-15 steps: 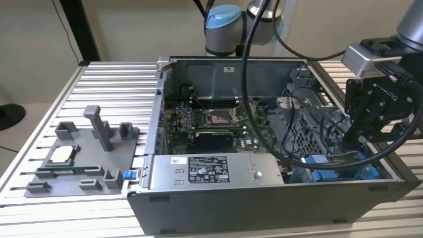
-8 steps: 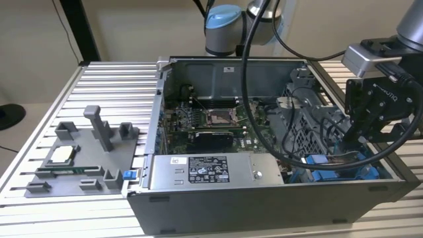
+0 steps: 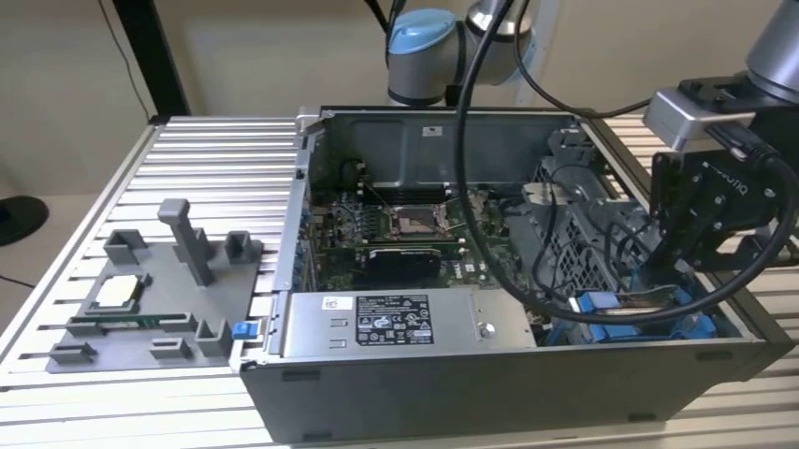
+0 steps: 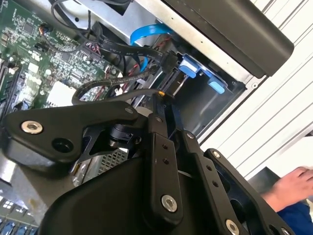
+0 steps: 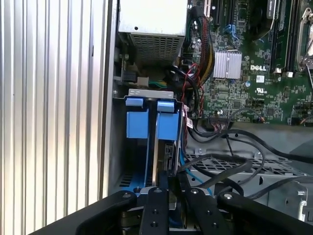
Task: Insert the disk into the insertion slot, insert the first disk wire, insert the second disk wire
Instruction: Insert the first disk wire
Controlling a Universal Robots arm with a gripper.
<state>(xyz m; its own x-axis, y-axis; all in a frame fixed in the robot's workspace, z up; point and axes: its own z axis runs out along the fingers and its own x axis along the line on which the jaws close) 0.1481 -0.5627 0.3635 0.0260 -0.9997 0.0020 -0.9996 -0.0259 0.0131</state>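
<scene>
**Tool down at the bay corner, disk seated in its slot**

In the exterior view I have the tool [image 3: 656, 276] low inside the case [image 3: 500, 383]. It is narrow, fingers drawn together, and I cannot tell whether anything is pinched between them. The disk [image 3: 624, 313], in its blue carrier, sits in the slot [image 5: 116, 147] at about 7 o'clock from the tool and just beside it. Its long axis runs roughly 9 to 3 along the case's near wall. In the second wrist view the tool's tip is close to a black plug [image 4: 168, 62] by the disk's blue tab. Black wires [image 5: 234, 134] loop nearby.
</scene>
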